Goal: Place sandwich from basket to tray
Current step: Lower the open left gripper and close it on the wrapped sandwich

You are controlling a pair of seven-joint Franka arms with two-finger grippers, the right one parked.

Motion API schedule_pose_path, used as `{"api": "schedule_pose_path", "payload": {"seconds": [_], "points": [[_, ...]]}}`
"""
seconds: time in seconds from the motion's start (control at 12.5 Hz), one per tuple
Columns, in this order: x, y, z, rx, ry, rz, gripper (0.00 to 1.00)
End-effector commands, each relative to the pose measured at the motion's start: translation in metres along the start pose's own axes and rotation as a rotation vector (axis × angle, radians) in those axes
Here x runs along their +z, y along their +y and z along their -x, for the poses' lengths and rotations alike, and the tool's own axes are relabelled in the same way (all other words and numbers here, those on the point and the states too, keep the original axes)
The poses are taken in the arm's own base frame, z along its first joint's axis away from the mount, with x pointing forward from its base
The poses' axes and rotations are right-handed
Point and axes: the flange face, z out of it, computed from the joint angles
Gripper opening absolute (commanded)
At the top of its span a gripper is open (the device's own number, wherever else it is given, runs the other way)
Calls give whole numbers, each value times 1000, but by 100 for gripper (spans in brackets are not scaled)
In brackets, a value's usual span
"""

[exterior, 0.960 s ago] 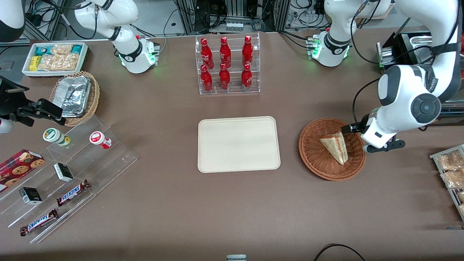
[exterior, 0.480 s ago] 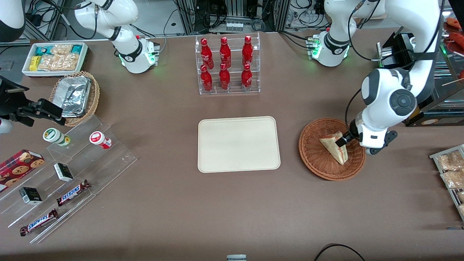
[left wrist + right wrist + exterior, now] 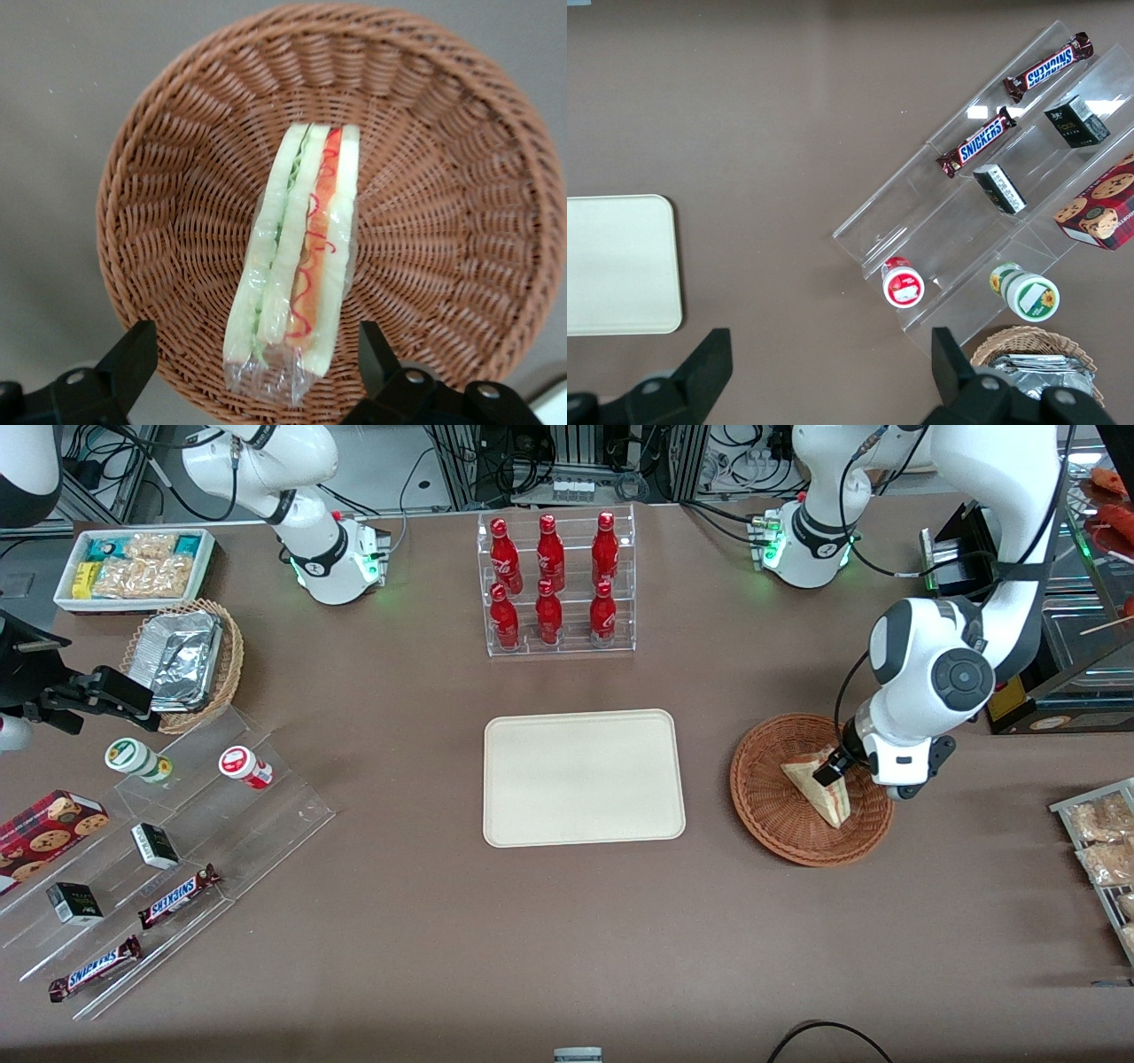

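Observation:
The sandwich (image 3: 817,786), a plastic-wrapped white-bread wedge with red and green filling (image 3: 301,257), lies in the round reddish-brown wicker basket (image 3: 769,815) toward the working arm's end of the table. My gripper (image 3: 833,769) hangs just over the sandwich's wide end, open. In the left wrist view its two black fingers (image 3: 131,354) stand one on each side of the wrapped end without touching it, and the basket wall (image 3: 159,221) rings it. The cream tray (image 3: 585,777) sits mid-table beside the basket, with nothing on it.
A clear rack of red bottles (image 3: 554,584) stands farther from the camera than the tray. A wire rack of snack bags (image 3: 1103,841) lies at the working arm's end. Toward the parked arm's end are acrylic steps with candy bars (image 3: 177,850), a foil-packet basket (image 3: 186,660) and a white bin (image 3: 133,567).
The gripper has come down lower over the sandwich's wide end. The sandwich and basket have not moved.

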Motion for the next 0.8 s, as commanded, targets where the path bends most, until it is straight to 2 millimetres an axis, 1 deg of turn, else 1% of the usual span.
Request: {"api": "schedule_pose_path", "payload": {"seconds": [0.0, 0.16, 0.24, 0.32, 0.4, 0.56, 0.64, 0.72], "points": [[29, 11, 5, -25, 9, -6, 100], [34, 11, 5, -25, 4, -12, 99], [37, 11, 6, -28, 0, -17, 68], [37, 11, 6, -28, 0, -17, 28], [37, 11, 6, -26, 0, -17, 12], [32, 10, 4, -14, 2, -14, 7], [25, 11, 3, -10, 8, -9, 6], [15, 13, 3, 5, 16, 0, 6]]}}
